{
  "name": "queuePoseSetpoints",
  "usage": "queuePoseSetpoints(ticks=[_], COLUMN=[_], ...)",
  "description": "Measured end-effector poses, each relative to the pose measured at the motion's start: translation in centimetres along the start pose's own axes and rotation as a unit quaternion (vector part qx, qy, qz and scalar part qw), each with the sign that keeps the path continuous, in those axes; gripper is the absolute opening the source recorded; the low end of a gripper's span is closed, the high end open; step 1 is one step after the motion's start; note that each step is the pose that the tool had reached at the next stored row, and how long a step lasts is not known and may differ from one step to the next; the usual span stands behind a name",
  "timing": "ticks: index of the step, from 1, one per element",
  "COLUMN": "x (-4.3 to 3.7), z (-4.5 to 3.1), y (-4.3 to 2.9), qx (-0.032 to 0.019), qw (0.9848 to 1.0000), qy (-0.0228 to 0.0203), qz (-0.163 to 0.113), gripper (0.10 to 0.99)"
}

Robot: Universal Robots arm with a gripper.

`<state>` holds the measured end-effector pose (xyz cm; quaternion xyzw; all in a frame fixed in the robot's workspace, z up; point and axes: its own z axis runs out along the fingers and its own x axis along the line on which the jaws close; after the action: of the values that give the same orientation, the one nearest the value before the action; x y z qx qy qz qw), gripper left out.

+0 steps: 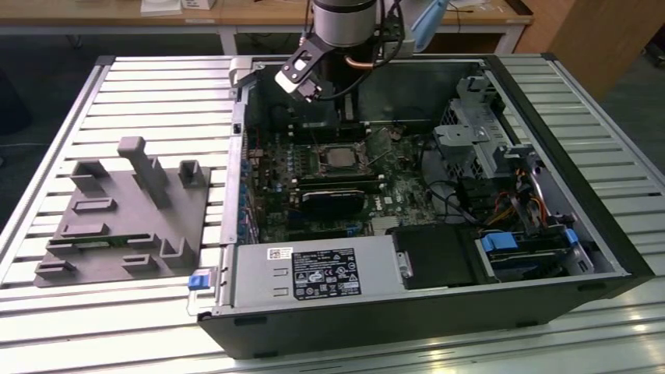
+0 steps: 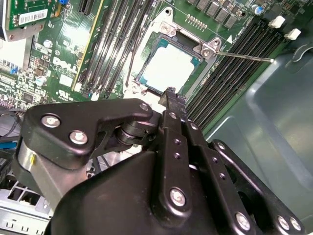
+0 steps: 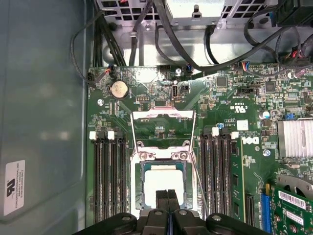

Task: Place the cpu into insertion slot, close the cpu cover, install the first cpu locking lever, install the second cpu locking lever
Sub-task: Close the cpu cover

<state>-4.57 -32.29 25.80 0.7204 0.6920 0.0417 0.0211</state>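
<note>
Chip: a pale square chip point(image 3: 164, 178) sits inside the socket point(image 3: 141, 188), face up; it is also seen in the second wrist view point(image 2: 168, 68) and mid-board in the exterior view point(image 1: 335, 156).
Cover: the thin silvery cover point(image 3: 164, 115) is swung open, clear of the chip, with green board showing through its window.
Levers: thin wire levers are unlatched; one point(image 3: 132, 134) runs along the side of the open cover, and one point(image 2: 244, 56) sticks out across the memory slots.
Pincer: the black pincer point(image 3: 167, 193) hangs right over the chip's near edge, its two fingertips pressed together with nothing between them; whether they touch the chip cannot be told.
Memory slots: long black memory slots point(image 3: 110, 181) flank the socket on both sides.
Case: an open computer case point(image 1: 437, 319) lies on its side on a slatted metal bench point(image 1: 156, 93).
Arm: the arm point(image 1: 343, 23) reaches down into the case from the far side.
Beside the case: a grey moulded holder point(image 1: 114, 218) rests on the bench at the exterior view's left.
</note>
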Motion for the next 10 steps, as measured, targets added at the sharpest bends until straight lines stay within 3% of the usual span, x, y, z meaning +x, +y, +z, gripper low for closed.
queuePoseSetpoints(ticks=[10], x=[0.02], z=[0.05], y=[0.55], qx=[0.0], qw=[1.0], qy=[0.0], qz=[0.0], gripper=[0.106])
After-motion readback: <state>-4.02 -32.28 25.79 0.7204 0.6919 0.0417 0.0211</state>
